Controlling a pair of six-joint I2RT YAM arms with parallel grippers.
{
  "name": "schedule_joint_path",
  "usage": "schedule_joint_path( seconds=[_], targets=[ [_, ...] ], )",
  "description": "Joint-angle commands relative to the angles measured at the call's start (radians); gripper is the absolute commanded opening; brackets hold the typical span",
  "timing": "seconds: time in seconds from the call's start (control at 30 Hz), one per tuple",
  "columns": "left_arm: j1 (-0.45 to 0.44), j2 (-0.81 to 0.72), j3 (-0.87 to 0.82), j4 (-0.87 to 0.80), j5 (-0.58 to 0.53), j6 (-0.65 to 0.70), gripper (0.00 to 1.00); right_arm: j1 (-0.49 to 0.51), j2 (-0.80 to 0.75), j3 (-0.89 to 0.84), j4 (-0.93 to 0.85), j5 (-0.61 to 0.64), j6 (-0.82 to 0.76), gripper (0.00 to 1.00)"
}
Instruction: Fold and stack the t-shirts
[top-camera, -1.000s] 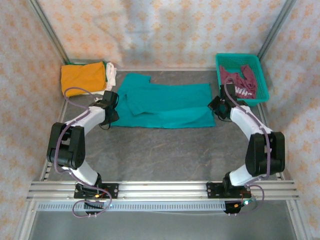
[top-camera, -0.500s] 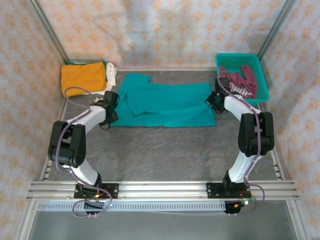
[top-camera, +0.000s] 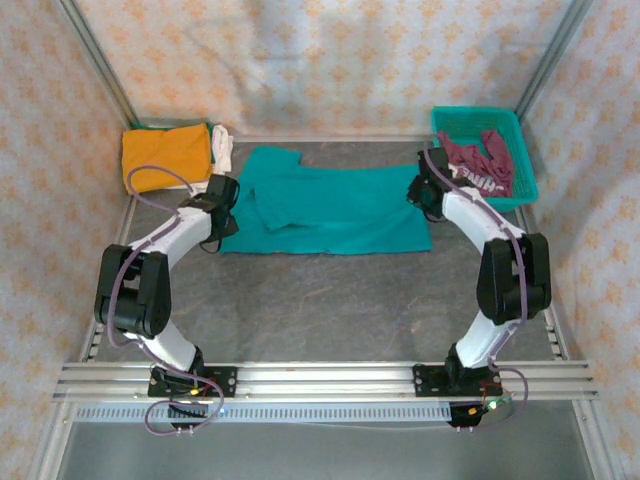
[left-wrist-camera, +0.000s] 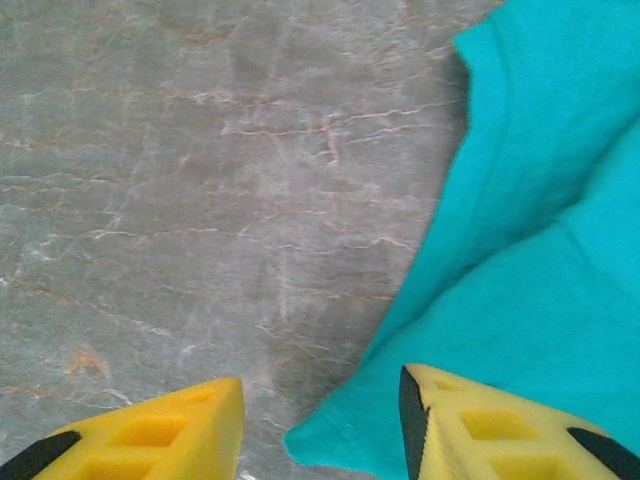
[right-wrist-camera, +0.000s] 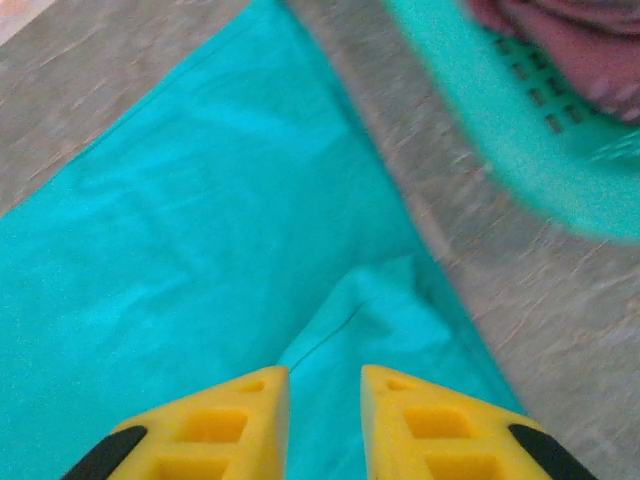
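Grey marbled table (top-camera: 330, 300), patterned walls (top-camera: 330, 60). Teal short-sleeved cloth t-shirt (top-camera: 330, 205) spread flat, upper centre of frame. Left end effector (left-wrist-camera: 320, 385) gaping over a left-hand corner, nothing gripped; right end effector (right-wrist-camera: 324, 372) narrowly parted above right edge. Best pinched at both ends together, folded evenly.

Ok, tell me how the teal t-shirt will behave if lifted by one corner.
Likely floppy: the teal t-shirt lies flat with soft creases, so it should drape and sag. Probably light, being thin cloth. Pushed, its folded-over layers would likely bunch rather than slide whole.
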Motion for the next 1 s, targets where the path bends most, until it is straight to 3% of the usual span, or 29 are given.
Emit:
schedule_joint_path(
  seconds=[0.0,0.1,0.47,0.67,0.97],
  targets=[
    [-0.017,0.002,0.037,0.017,0.029,0.012,0.45,0.032,-0.03,-0.082,0.053,-0.018,0.03,0.19],
    [-0.019,0.056,0.057,0.053,0.063,0.0,0.45,0.035,0.025,-0.106,0.08,-0.044,0.055,0.14],
    [0.052,0.169,0.002,0.107,0.139,-0.101,0.44,-0.022,0.111,-0.186,0.093,-0.044,0.088,0.13],
    [0.056,0.111,-0.124,0.117,0.163,-0.119,0.43,-0.019,0.087,-0.288,0.067,-0.083,0.07,0.11],
    [0.056,-0.079,-0.299,0.01,0.177,-0.146,0.43,0.037,-0.12,-0.439,-0.032,-0.099,0.11,0.1]
  ],
)
